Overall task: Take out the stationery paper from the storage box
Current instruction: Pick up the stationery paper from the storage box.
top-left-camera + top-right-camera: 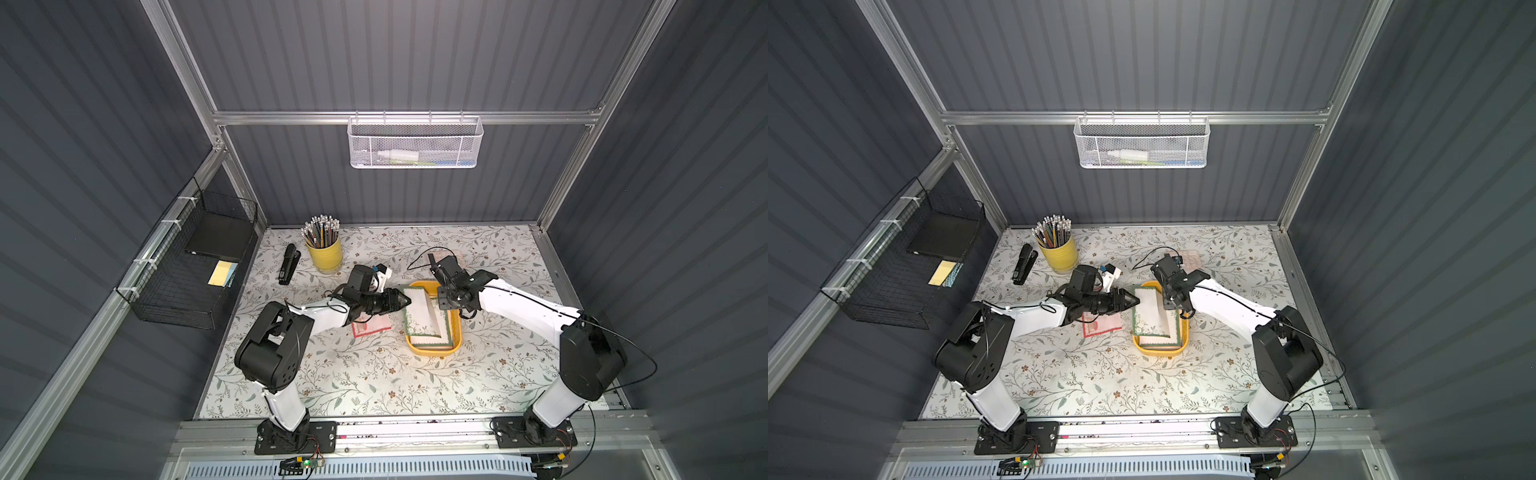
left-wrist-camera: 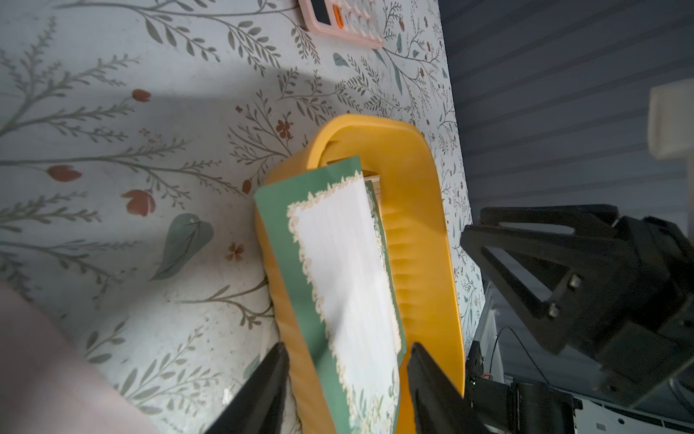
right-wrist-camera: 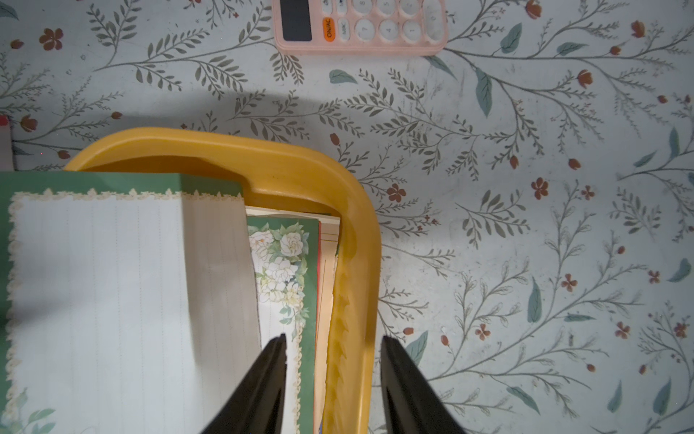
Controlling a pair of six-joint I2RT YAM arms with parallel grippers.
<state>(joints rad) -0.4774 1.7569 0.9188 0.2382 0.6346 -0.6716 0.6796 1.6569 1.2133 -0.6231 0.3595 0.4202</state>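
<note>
The yellow storage box (image 1: 434, 351) (image 1: 1158, 351) lies mid-table with stationery paper stacked in it. The top green-bordered sheet (image 1: 422, 307) (image 2: 338, 263) (image 3: 97, 282) is creased and tilts up over the box's left wall. My left gripper (image 1: 405, 300) (image 2: 349, 345) is open, its fingers either side of that sheet's edge and the box wall (image 2: 420, 210). My right gripper (image 1: 442, 305) (image 3: 334, 338) is open astride the right wall (image 3: 353, 263), with one finger over a floral sheet (image 3: 279, 263). A red-bordered sheet (image 1: 376, 328) lies on the table under the left arm.
A pink calculator (image 3: 360, 26) (image 1: 1190, 259) lies just behind the box. A yellow pencil cup (image 1: 325, 253) and a black stapler (image 1: 289, 264) stand at the back left. A black wire basket (image 1: 199, 266) hangs on the left wall and a white mesh basket (image 1: 415, 143) on the back wall.
</note>
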